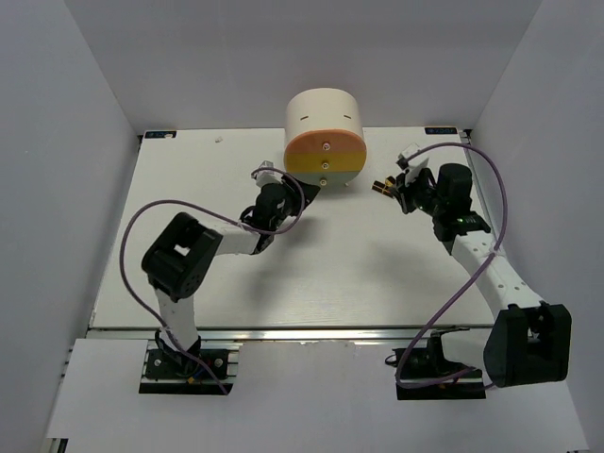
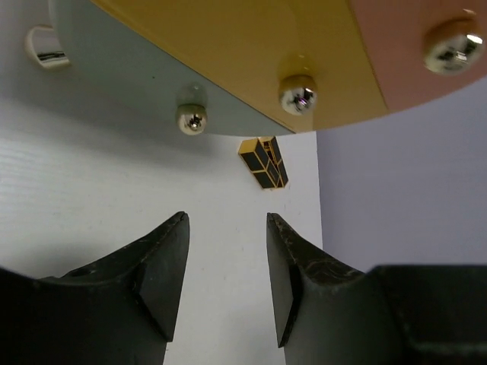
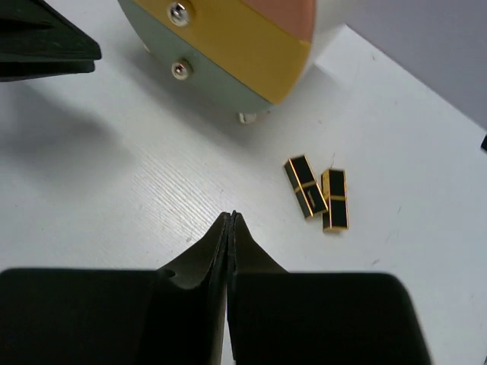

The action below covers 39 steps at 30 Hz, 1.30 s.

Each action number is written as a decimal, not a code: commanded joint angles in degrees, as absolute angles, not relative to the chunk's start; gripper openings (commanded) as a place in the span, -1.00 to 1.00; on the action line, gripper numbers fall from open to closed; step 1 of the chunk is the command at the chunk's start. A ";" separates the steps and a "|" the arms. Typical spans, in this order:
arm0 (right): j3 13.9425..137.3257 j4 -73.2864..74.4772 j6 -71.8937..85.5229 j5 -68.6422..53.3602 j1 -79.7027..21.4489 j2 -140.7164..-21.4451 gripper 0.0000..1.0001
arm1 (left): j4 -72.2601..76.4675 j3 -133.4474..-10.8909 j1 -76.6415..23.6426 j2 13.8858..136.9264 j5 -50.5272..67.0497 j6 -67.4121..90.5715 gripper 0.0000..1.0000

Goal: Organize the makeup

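Two black-and-gold lipstick tubes [image 3: 304,185] lie side by side on the white table, right of the cabinet's front; they also show in the top view [image 1: 382,189] and the left wrist view [image 2: 263,162]. My right gripper [image 3: 230,217] is shut and empty, well above the tubes and not touching them; in the top view it [image 1: 396,189] sits right beside them. My left gripper [image 2: 226,217] is open and empty, low at the cabinet's front left [image 1: 309,192], under the drawer knobs. No discs or compacts are in view.
The cream cylindrical cabinet [image 1: 324,127] stands at the back centre with its drawers shut: grey-green [image 2: 122,84], yellow [image 2: 251,46] and orange-pink [image 2: 411,68], each with a metal knob. White walls close in the table [image 1: 236,274] on the left, right and back.
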<state>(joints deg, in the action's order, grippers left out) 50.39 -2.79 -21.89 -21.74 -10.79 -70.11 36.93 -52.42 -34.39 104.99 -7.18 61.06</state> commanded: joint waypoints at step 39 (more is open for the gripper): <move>47.72 -5.71 -13.36 -30.15 -0.62 -69.43 -1.00 | 41.92 -73.13 -33.31 129.37 -12.39 78.40 -0.35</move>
<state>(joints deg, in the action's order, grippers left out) 46.37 -4.47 -13.85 -28.80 -1.08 -69.12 41.06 -72.90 -33.69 129.80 -11.07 77.58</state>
